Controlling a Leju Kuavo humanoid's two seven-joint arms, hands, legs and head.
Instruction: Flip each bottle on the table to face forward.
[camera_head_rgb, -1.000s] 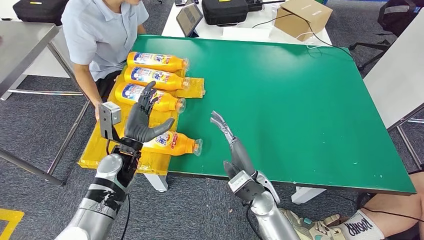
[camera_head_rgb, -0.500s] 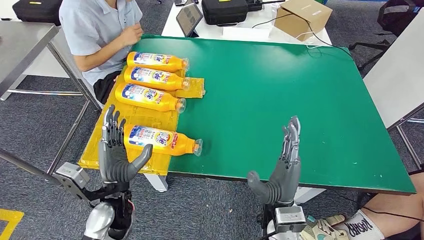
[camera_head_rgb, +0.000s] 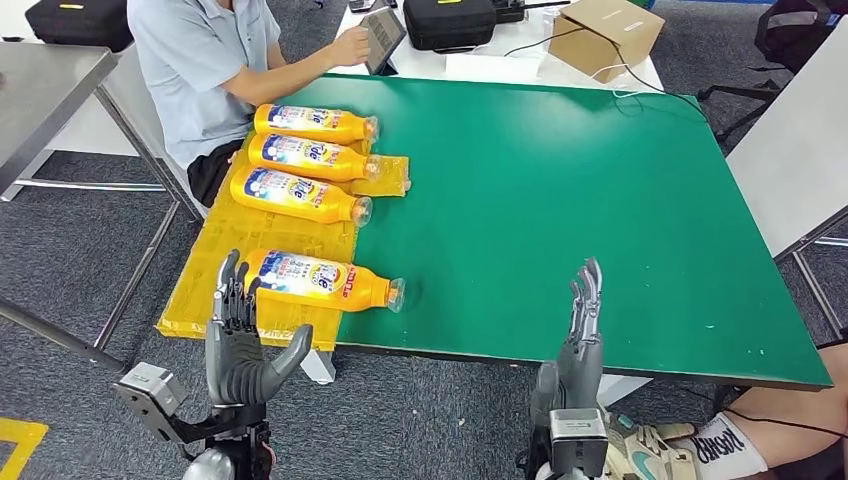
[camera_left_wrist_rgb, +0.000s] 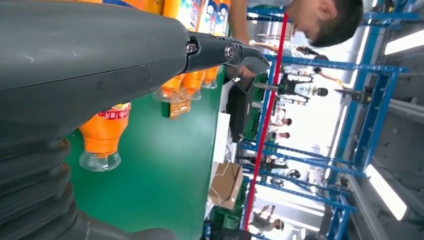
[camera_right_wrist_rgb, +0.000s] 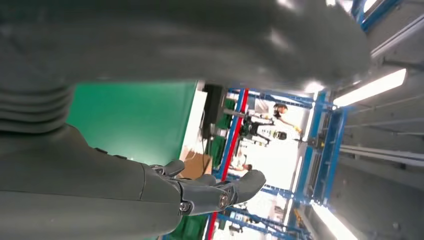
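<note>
Between flips: left hand (camera_head_rgb: 238, 335) and right hand (camera_head_rgb: 577, 345) raised, fingers spread wide, empty, off the table's (camera_head_rgb: 600, 200) near edge; next, likely reach to the nearest bottle (camera_head_rgb: 320, 280) at the near-left corner.

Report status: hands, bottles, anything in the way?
Left hand and right hand open, holding nothing. Four bottles lying on yellow sheet. Person at table's far corner.
</note>
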